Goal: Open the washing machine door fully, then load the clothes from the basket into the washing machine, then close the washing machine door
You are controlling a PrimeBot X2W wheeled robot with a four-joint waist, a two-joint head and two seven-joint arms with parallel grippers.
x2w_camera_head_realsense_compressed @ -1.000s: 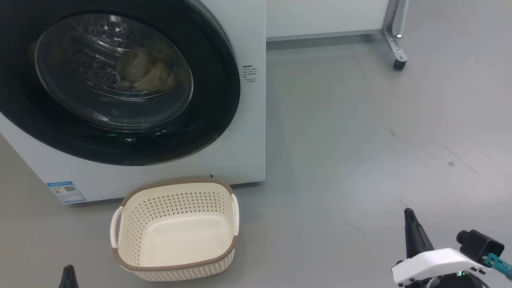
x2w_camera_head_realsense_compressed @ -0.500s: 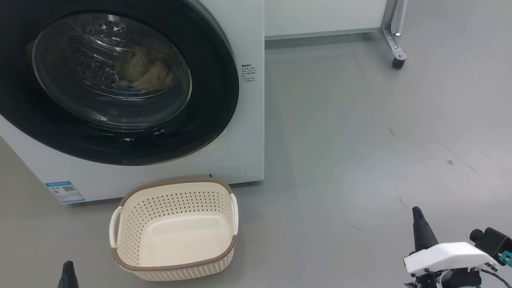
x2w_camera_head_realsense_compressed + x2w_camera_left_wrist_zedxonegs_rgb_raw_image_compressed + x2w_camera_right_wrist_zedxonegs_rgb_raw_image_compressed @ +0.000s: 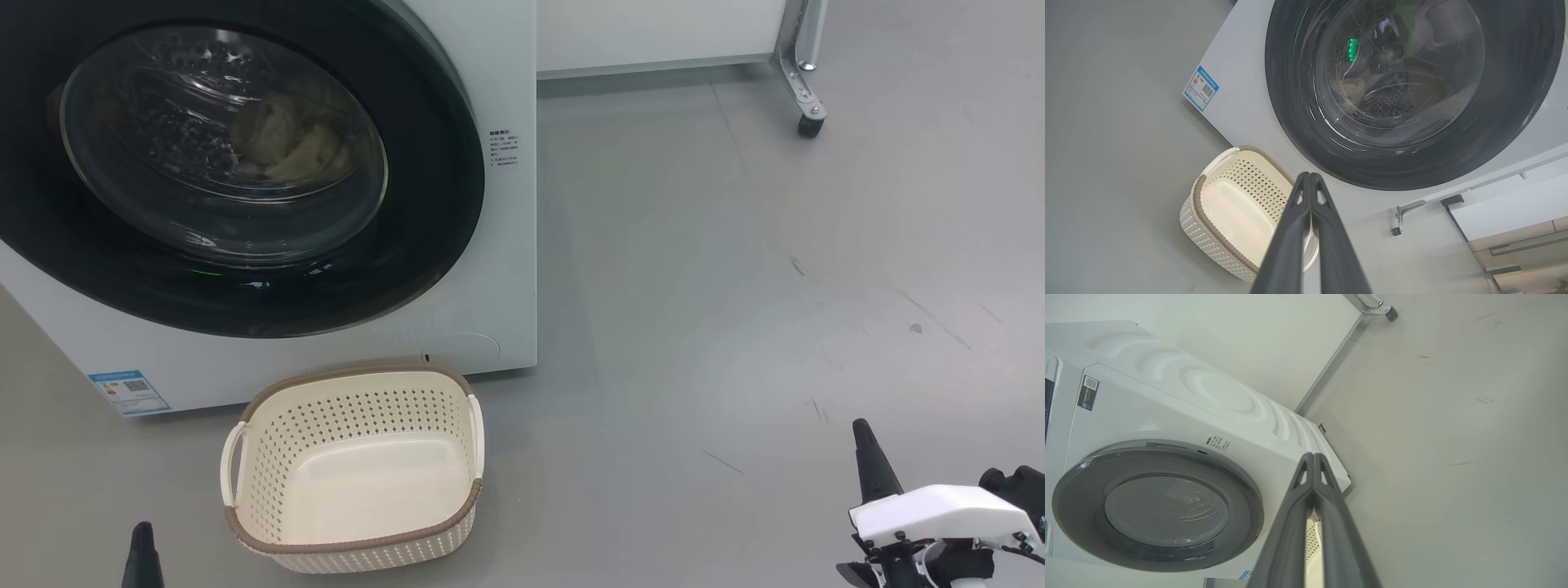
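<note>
The white washing machine (image 3: 510, 269) fills the upper left of the head view. Its round black-rimmed door (image 3: 441, 204) lies shut against the front. Behind the glass, pale yellow clothes (image 3: 286, 143) lie in the drum. On the floor before the machine stands the cream basket (image 3: 359, 469), with nothing in it. My left gripper (image 3: 142, 547) shows as a dark tip at the bottom left, shut, left of the basket. My right gripper (image 3: 867, 449) sits at the lower right, shut and holding nothing, far from the basket. In the wrist views each gripper (image 3: 1309, 176) (image 3: 1313, 456) has its fingers pressed together.
Grey floor (image 3: 735, 286) stretches to the right of the machine. A white panel on a metal leg with a caster (image 3: 808, 124) stands at the back right. A blue label (image 3: 129, 390) marks the machine's lower left front.
My right gripper has drawn back toward the lower right corner. The camera has shifted slightly, sliding the scene left. The door stays shut and the basket holds nothing.
</note>
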